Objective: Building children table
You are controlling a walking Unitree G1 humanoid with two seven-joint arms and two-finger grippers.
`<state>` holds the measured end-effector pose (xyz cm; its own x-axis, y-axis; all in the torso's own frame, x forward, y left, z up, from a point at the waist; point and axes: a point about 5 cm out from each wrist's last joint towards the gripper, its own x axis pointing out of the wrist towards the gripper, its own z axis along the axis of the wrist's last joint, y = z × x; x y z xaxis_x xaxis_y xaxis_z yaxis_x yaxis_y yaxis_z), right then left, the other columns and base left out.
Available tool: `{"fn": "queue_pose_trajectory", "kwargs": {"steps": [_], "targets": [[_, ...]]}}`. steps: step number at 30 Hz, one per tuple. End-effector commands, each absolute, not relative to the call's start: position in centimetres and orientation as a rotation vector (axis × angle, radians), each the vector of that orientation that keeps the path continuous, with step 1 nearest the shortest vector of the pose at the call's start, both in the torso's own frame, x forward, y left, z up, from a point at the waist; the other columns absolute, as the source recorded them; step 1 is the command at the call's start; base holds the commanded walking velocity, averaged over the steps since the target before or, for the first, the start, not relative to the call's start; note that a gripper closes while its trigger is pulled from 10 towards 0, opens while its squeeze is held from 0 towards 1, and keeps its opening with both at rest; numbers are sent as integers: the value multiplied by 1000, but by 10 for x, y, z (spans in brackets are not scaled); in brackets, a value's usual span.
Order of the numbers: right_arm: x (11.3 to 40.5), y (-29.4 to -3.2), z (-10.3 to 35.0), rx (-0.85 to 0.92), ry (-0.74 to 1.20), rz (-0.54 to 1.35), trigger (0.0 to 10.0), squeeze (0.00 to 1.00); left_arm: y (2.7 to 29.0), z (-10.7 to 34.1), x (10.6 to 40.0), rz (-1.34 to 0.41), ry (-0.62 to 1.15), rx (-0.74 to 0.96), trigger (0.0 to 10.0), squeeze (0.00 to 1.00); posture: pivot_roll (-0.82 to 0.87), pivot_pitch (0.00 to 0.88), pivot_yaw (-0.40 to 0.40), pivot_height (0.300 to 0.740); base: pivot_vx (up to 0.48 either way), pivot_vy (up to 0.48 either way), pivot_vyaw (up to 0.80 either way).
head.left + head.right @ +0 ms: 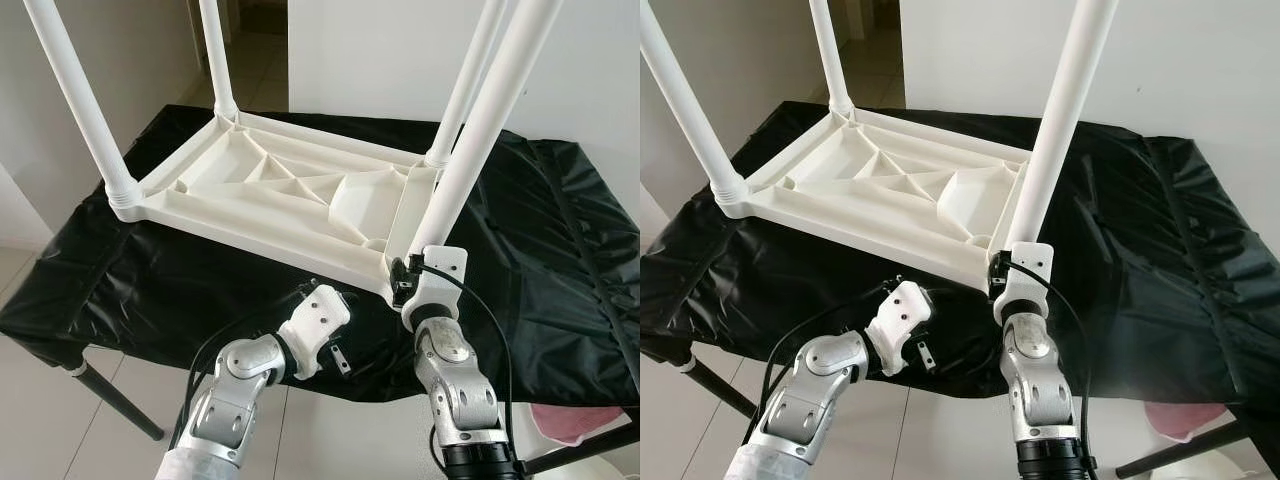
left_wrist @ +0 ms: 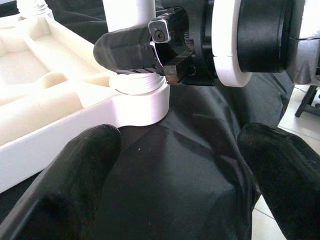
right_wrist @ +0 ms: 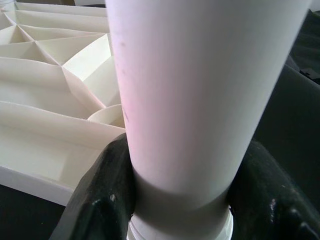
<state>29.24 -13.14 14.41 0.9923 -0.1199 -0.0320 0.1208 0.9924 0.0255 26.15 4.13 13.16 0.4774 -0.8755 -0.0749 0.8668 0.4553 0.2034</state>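
Right gripper clamps the near-right leg just above its socket in the upturned white tabletop. Left gripper hovers beside that corner, fingers spread. Beneath the tabletop lies a black cloth.

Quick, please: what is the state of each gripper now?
Left gripper: open, holding nothing, beside the table corner.
Right gripper: closed around the white table leg near its base.

Upturned table top on covered bench, legs upward, right hand at near-right leg
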Motion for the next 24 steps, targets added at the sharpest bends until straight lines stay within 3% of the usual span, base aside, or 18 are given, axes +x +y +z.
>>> {"fn": "queue_pose_trajectory", "kwargs": {"steps": [1,2,3,10,11,15,16,17,18,24], "targets": [[286,-124,126,60,129,-133,10000,0,45,131,266,-922,-44,219,10000,0,-41,71,-8,740,0,0,0],[286,-124,126,60,129,-133,10000,0,45,131,266,-922,-44,219,10000,0,-41,71,-8,740,0,0,0],[287,-124,128,78,116,-111,10000,1000,45,131,266,-921,-44,218,10000,0,-43,70,-10,740,0,0,0],[296,-145,144,62,13,39,10000,1000,44,131,266,-917,-45,215,10000,0,-47,70,-14,740,0,0,0],[298,-147,145,49,8,64,10000,247,44,132,266,-917,-45,215,10000,0,-47,70,-14,740,0,0,0],[298,-148,144,35,8,123,10000,247,44,132,266,-918,-45,214,10000,0,-47,70,-14,740,0,0,0],[298,-148,144,21,-1,215,10000,0,44,131,266,-919,-45,214,10000,0,-48,70,-13,740,0,0,0],[298,-148,144,21,-1,215,10000,0,44,131,266,-919,-45,214,10000,0,-48,70,-13,740,0,0,0],[301,-153,146,-62,-18,387,10000,0,46,131,266,-928,-41,217,10000,0,-46,70,-8,740,0,0,0],[306,-157,147,-149,-25,531,10000,0,46,130,263,-962,-27,207,10000,0,-45,68,-4,740,0,0,0]]}}
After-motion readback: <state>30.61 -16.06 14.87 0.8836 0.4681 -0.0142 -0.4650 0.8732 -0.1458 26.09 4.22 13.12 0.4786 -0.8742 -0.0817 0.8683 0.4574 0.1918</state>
